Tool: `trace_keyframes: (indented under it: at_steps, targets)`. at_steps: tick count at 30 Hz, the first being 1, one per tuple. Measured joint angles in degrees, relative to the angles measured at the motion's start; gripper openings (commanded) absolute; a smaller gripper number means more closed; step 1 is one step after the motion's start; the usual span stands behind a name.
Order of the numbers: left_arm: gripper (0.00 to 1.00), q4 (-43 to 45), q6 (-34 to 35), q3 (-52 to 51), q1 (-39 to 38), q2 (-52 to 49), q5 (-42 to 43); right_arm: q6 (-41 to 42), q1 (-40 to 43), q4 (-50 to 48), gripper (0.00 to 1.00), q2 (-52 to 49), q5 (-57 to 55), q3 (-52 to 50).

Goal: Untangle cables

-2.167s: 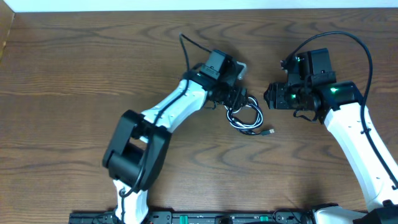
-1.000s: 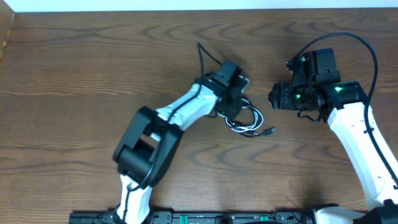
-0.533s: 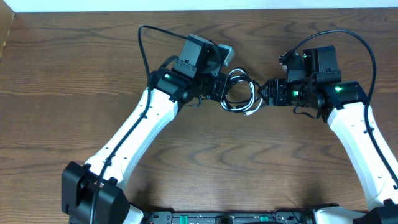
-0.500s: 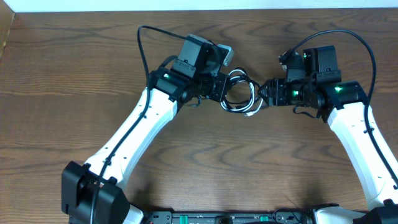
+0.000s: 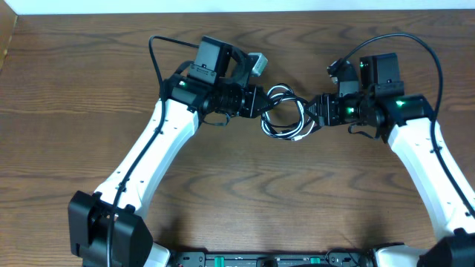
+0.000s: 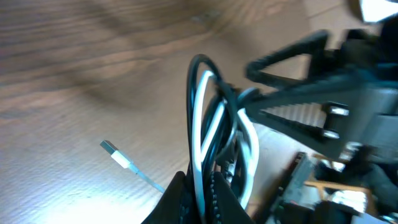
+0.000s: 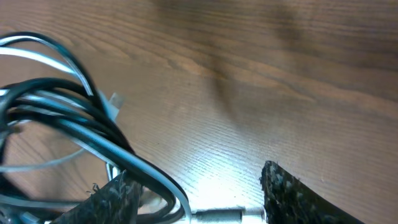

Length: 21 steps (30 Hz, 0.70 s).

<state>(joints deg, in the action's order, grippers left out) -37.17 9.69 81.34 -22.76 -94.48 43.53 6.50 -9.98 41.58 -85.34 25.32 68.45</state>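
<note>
Holding the cables point(image 6: 200, 143) up near the table's middle now, left gripper point(image 5: 260, 104) clamped on them, right gripper point(image 5: 312, 119) has moved in, spread open around a strand, so pulling apart looks next

We look down on a dark brown table point(image 5: 67, 81) with strong wood grain and a bright sheen in the wrist views. Over its middle is a coil of white and black cables point(image 5: 284, 117); we cannot tell whether any loop rests on the wood. One small plug end point(image 6: 118, 154) hangs in the air, well above the surface
</note>
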Motion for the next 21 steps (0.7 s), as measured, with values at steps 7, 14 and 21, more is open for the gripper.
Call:
trace_keyframes:
  at_steps: [7, 14, 21]
  targets:
    - [0.07, 0.0, 0.7, 0.0, 1.1, 0.0, 7.7, -1.6, 0.0, -4.5, 0.44, -4.4, 1.0, -0.1]
    - [0.07, -0.2, 1.0, 0.0, 1.1, 0.0, 14.0, -2.2, 0.0, -10.6, 0.34, -5.8, 2.7, -0.2]
    - [0.08, -1.2, 2.6, 0.0, 1.1, 0.0, 18.1, -2.5, 0.0, -17.0, 0.22, -6.2, 3.6, -0.3]
